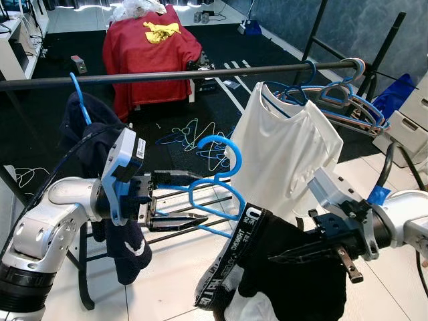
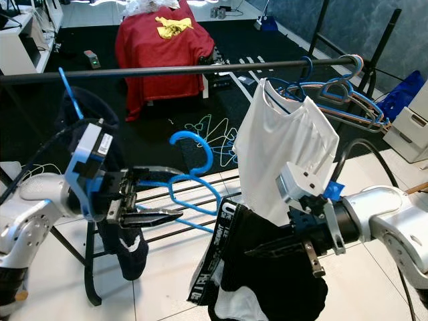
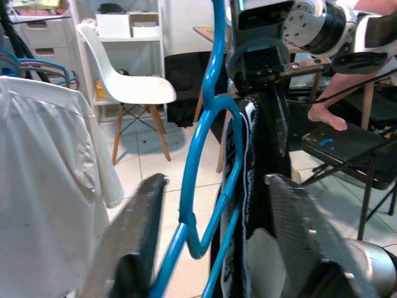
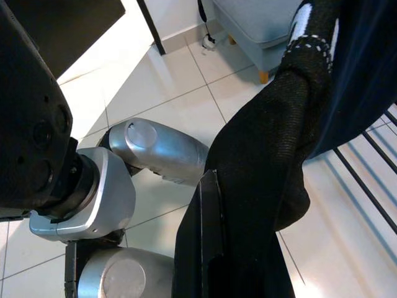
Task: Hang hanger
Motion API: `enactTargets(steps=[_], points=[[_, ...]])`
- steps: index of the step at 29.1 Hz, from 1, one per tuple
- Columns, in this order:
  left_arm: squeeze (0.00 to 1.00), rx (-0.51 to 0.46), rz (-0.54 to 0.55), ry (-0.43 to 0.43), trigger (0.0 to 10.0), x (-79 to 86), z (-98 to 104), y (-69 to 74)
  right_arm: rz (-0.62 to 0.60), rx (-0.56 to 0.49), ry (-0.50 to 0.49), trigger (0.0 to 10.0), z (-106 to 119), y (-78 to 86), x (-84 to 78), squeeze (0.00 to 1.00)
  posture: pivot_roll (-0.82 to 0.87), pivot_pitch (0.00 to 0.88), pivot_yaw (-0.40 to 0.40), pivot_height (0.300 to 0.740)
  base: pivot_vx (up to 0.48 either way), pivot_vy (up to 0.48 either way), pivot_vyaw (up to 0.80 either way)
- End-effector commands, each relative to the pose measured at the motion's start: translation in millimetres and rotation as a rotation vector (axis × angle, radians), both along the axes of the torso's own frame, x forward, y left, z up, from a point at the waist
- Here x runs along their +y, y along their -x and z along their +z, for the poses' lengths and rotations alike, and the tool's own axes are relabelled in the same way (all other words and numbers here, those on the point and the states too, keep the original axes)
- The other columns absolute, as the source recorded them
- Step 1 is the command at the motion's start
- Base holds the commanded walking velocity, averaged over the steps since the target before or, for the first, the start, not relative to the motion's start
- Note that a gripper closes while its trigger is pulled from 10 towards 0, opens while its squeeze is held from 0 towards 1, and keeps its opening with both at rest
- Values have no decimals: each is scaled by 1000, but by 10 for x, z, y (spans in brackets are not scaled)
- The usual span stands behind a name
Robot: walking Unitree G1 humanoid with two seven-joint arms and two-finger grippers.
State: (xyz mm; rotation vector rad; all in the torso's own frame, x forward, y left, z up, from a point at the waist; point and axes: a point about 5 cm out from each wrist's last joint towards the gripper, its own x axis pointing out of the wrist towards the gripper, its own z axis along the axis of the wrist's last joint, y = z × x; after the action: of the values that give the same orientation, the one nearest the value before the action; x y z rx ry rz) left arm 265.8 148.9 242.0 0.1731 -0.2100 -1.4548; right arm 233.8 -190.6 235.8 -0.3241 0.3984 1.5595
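A blue hanger (image 1: pixel 215 175) hangs in the air below the black rail (image 1: pixel 167 75), its hook pointing up. A black garment with a white-lettered waistband (image 1: pixel 249 231) is draped on it. My left gripper (image 1: pixel 202 197) is open, and the hanger's blue arm (image 3: pixel 208 161) passes between its two spread fingers. My right gripper (image 1: pixel 281 255) reaches in from the right and is shut on the black garment (image 4: pixel 267 186), whose cloth presses against one finger (image 4: pixel 208 236). The far side of the hanger is hidden by the garment.
On the rail hang a white shirt (image 1: pixel 287 154), a dark garment (image 1: pixel 87 127) at the left and empty hangers (image 1: pixel 348 100) at the right end. Loose hangers (image 1: pixel 194 137) lie on the dark floor. A red-covered object (image 1: pixel 150 53) stands behind. A person's foot (image 3: pixel 329 115) is nearby.
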Motion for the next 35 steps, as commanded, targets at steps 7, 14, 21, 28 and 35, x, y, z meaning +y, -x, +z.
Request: enactTargets(steps=[7, 14, 21, 28, 35], points=[[0, -6, -23, -54, 0, 1, -44, 32, 2, -35, 43, 0, 60, -30, -40, 0, -48, 112, -34, 740, 0, 0, 0], [0, -10, -20, -63, 0, 9, -46, 23, 0, -47, 51, 0, 72, -44, -49, 0, -47, 108, -36, 740, 0, 0, 0], [0, -9, 4, -15, 0, 23, -15, 3, -78, -144, -9, 5922, 105, -162, -37, 0, -46, 103, -35, 740, 0, 0, 0], [0, 23, 8, 103, 0, -9, 27, -7, -115, -175, -75, 10000, 213, -228, -62, 278, -52, 97, -35, 740, 0, 0, 0], [0, 87, -13, 186, 0, -130, -86, 54, -127, -194, -242, 10000, 519, -272, -120, 1000, -58, 98, -42, 740, 0, 0, 0]])
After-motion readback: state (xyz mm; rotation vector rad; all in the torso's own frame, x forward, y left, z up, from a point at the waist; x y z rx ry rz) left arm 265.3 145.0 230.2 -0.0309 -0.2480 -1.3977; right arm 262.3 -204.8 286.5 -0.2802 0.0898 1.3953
